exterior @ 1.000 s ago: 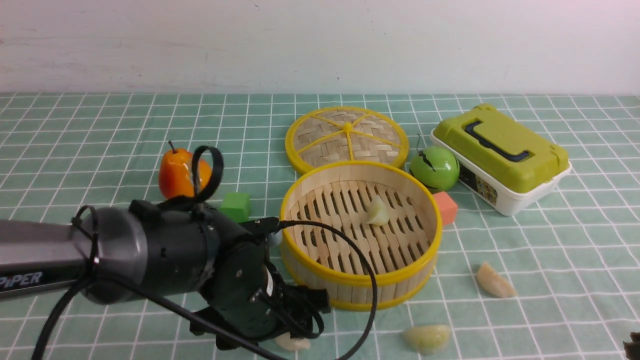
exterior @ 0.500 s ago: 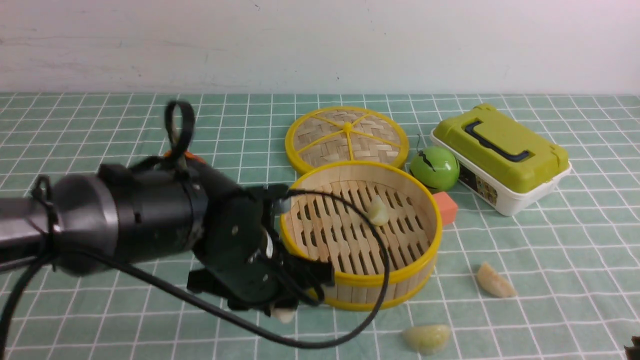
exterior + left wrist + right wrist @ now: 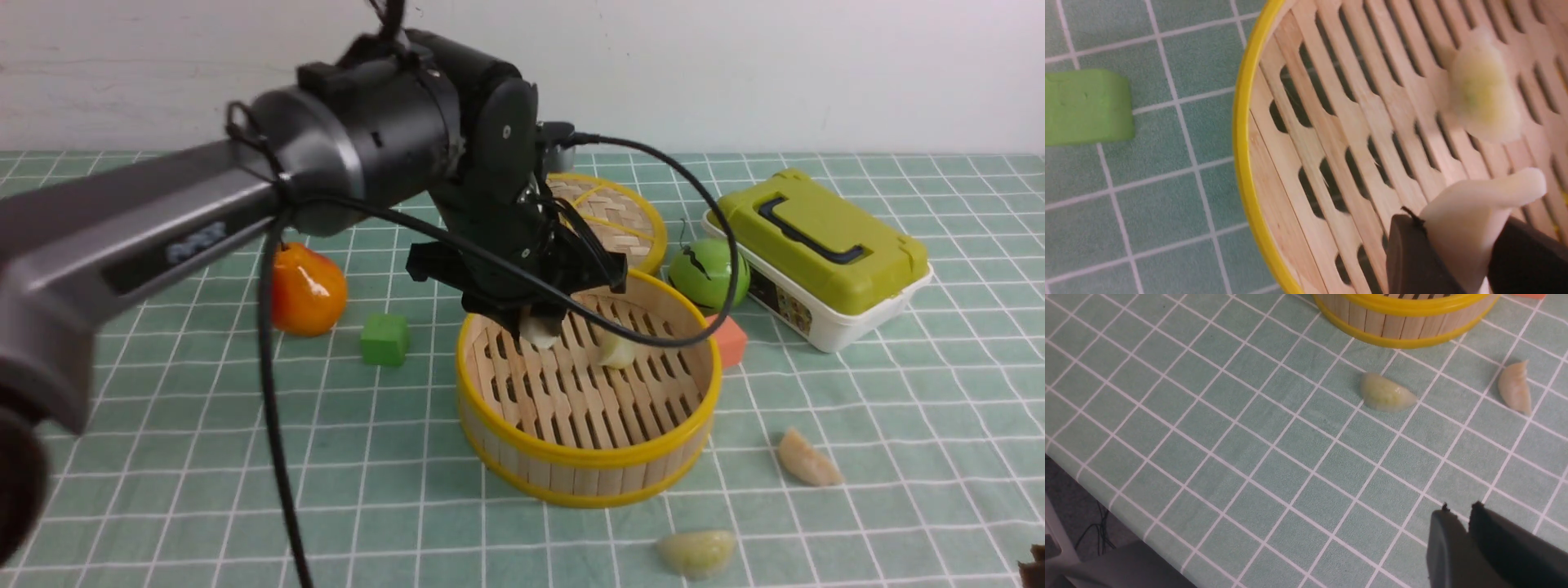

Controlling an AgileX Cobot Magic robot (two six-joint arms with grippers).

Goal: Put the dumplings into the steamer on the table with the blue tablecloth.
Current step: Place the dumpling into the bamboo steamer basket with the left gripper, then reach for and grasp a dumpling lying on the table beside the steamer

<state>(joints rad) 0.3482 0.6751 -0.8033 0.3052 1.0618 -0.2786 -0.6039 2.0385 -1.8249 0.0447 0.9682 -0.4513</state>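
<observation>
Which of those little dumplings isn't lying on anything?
The cream-white crescent dumpling pinched in the left tool above the yellow-rimmed bamboo steamer; another lies inside it, two on the teal cloth.

Reaching in from the left with the grey-and-black left arm, raised, wrist bent downward. Pinching a glossy cream-white crescent dumpling between the dark fingers of the left gripper. Holding the dark right gripper high, jaws almost together, empty.

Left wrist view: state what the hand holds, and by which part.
The left hand pinches a white dumpling across its body; one pointed tip sticks out free, over the steamer.
</observation>
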